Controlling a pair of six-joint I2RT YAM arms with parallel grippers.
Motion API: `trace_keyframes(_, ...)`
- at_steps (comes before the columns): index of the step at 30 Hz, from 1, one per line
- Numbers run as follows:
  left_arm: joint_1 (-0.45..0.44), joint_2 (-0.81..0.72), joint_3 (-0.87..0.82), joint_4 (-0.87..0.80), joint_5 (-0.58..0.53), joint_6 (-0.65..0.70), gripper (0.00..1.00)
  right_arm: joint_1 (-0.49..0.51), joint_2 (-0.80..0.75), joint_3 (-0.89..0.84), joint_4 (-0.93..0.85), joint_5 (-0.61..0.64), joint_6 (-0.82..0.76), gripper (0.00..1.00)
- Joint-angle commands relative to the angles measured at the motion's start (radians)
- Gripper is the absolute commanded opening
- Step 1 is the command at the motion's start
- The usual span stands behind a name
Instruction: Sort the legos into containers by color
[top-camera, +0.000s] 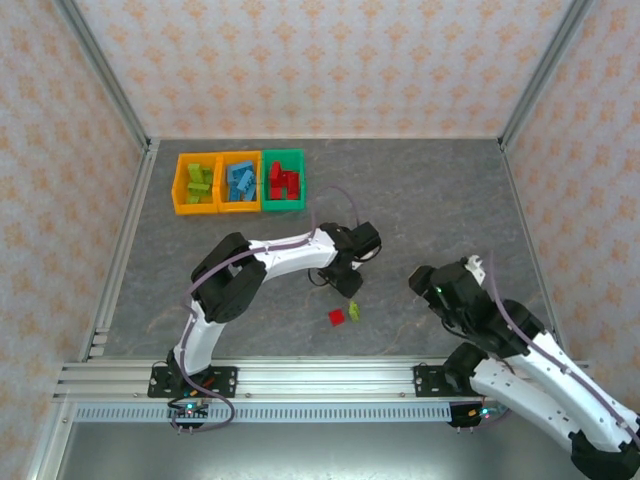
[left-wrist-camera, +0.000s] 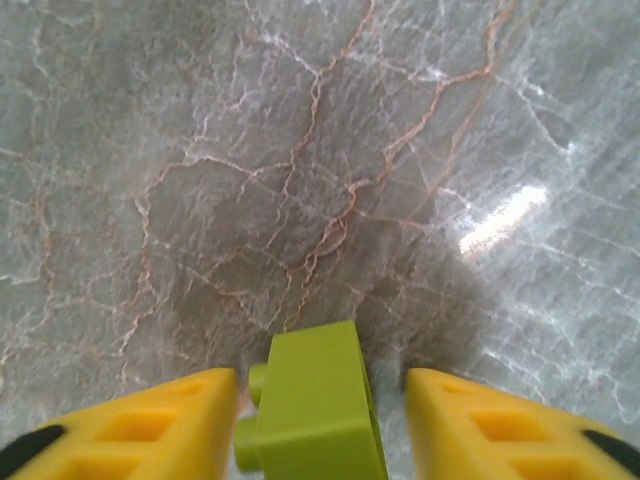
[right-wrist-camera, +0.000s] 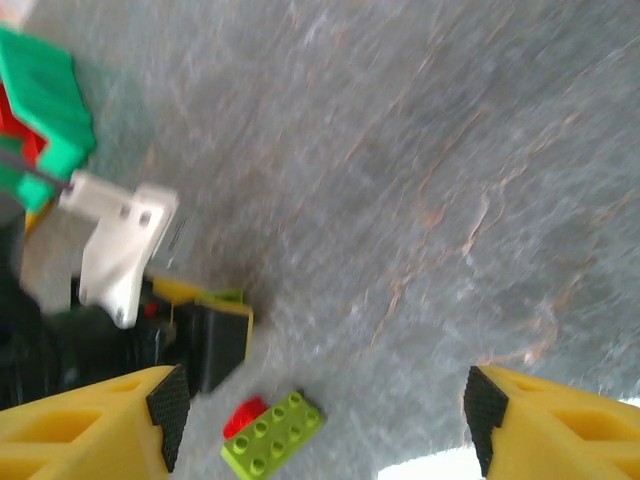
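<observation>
A lime green lego lies between the yellow fingers of my left gripper. Its studs touch the left finger, and a narrow gap shows before the right finger. That gripper hangs low over the middle of the table. Just in front of it lie a red lego and another lime green lego. My right gripper is wide open to their right; its own view shows the lime lego and the red lego on the table between its fingers.
Three bins stand in a row at the back left: an orange-yellow bin with lime legos, an orange-yellow bin with blue ones, and a green bin with red ones. Patterned walls close in the table.
</observation>
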Motion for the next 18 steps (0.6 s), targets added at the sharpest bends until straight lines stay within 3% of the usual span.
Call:
trace_keyframes(1,0.002,0.001,0.013,0.029,-0.019,0.006,0.38,0.000,0.074,0.080,-0.045,-0.179,-0.126,0.75)
trace_keyframes(6,0.016,-0.040,-0.006,0.035,-0.022,-0.005,0.17,0.001,0.157,0.132,-0.032,-0.274,-0.168,0.75)
trace_keyframes(10,0.081,-0.149,-0.046,0.040,-0.014,-0.033,0.16,0.001,0.181,0.142,0.069,-0.270,-0.139,0.75)
trace_keyframes(13,0.183,-0.288,-0.051,0.017,-0.013,-0.042,0.15,0.001,0.215,0.146,0.132,-0.283,-0.122,0.75)
trace_keyframes(18,0.479,-0.434,0.013,-0.039,0.004,-0.045,0.15,0.003,0.297,0.173,0.167,-0.295,-0.133,0.75)
